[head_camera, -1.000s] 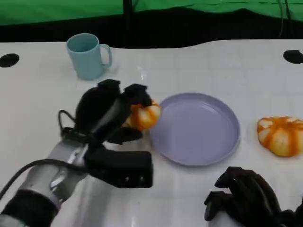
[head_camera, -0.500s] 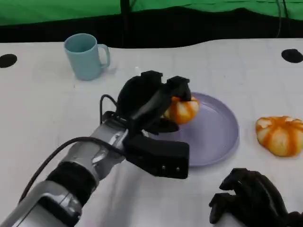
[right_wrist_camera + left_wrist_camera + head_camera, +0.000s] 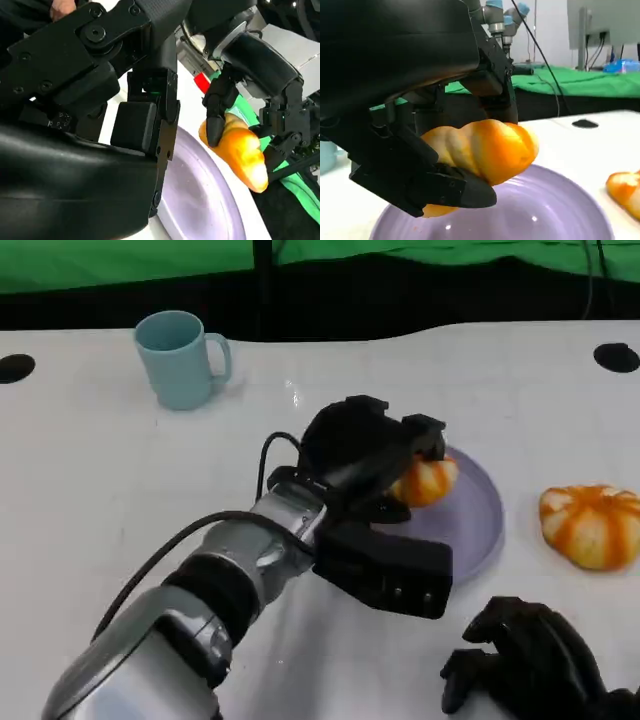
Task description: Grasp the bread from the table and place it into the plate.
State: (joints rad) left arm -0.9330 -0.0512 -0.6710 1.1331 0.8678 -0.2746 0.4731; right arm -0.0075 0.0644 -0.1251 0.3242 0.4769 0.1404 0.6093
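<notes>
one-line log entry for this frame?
phase: place | left hand holds bread above plate | right hand idle, fingers curled | second bread on table

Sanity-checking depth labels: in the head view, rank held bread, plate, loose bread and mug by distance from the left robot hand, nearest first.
1. Held bread: gripped in the left robot hand, above the plate.
2. Plate: directly beneath the hand, at table centre.
3. Loose bread: on the table right of the plate.
4. Mug: far left corner.
Items 3 and 4 are too close to call.
</notes>
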